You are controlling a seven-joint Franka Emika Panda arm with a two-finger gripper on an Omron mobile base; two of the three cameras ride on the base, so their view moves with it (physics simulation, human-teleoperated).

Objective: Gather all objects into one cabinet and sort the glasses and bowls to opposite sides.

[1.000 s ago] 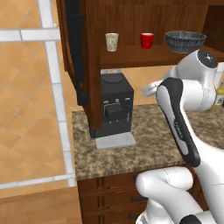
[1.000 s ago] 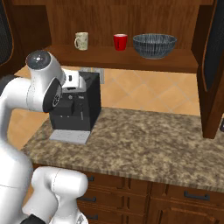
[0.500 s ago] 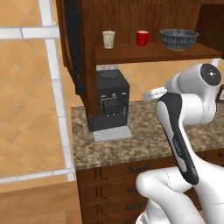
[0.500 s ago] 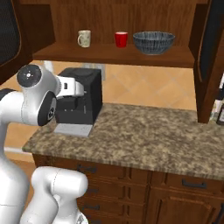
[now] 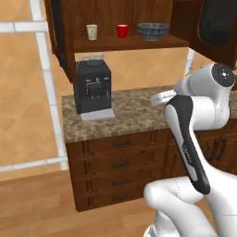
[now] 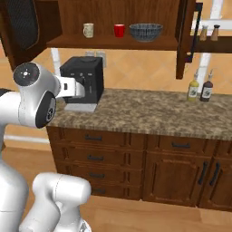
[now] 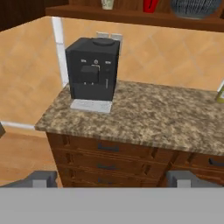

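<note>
Nearest the cameras, the white arm is seen folded back well short of the counter, and in the hand view the gripper is shown spread wide, its two grey fingertips far apart and holding nothing. Beyond it, wooden drawers are set beneath a speckled granite counter. On the counter a black coffee machine is stood near the left end, and two bottles are placed near the wall well to the right. Farther back and higher, the open dark brown cabinet is found; on its shelf a beige mug, a red cup and a dark grey bowl are lined up left to right, each apart from the next.
</note>
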